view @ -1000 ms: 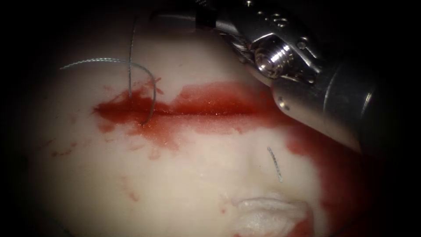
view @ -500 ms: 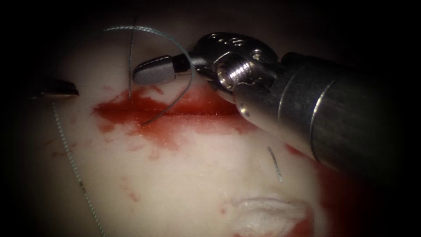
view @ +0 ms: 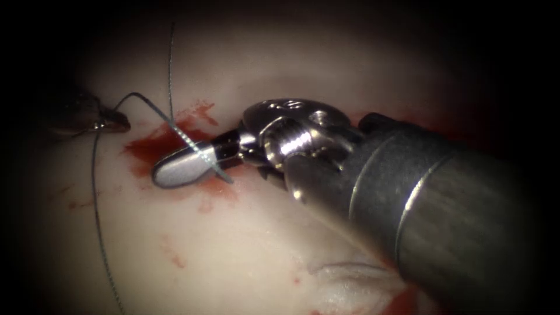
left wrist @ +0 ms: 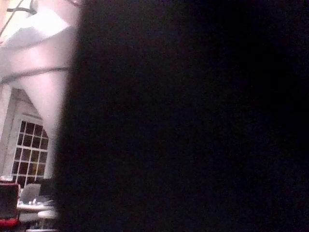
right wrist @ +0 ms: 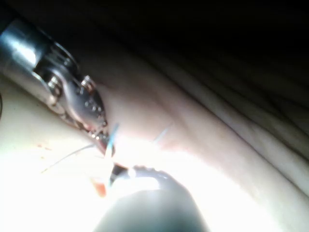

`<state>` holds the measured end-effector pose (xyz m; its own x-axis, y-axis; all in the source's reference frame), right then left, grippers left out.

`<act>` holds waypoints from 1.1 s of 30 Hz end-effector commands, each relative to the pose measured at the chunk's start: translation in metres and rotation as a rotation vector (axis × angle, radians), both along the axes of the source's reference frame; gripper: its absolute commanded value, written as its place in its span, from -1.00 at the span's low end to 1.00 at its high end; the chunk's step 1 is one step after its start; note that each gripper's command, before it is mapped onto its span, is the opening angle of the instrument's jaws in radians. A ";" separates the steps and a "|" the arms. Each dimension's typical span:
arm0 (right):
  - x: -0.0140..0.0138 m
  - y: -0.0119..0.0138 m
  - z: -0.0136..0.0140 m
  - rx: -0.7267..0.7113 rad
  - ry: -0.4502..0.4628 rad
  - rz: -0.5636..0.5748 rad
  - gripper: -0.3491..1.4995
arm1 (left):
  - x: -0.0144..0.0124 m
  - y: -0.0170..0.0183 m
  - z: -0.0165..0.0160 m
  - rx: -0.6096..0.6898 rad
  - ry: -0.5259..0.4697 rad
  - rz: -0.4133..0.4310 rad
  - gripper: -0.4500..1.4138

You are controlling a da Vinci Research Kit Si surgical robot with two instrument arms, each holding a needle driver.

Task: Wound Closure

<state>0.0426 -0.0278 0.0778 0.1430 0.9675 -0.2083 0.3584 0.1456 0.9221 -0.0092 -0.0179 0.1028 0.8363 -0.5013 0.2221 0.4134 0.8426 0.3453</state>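
Right tool (view: 181, 169) low over the cut (view: 146, 149), jaws together, thread (view: 192, 143) draped across, not clearly gripped. Left tool (view: 108, 123) at far left, pinched on the thread — seemingly for tension. Needle unseen.

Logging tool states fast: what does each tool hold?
Left tool: closed on the thin grey thread.
Right tool: thread crosses it; cannot tell.

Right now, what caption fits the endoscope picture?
Right tool over the red cut, thread across it; left tool holds thread.
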 end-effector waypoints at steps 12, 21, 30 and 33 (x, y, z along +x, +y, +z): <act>0.0036 0.0044 -0.0001 0.032 0.036 0.338 -1.00 | -0.0027 -0.0018 -0.0022 0.145 -0.062 -0.025 -1.00; 0.0039 0.0042 0.0000 0.067 -0.046 0.383 -1.00 | -0.0031 -0.0014 -0.0035 0.205 -0.085 -0.093 -1.00; 0.0050 0.0040 -0.0001 0.141 -0.077 0.421 -1.00 | -0.0034 -0.0003 -0.0043 0.188 -0.095 -0.131 -1.00; 0.0054 0.0041 0.0000 0.141 -0.088 0.447 -1.00 | -0.0034 -0.0003 -0.0044 0.189 -0.097 -0.127 -1.00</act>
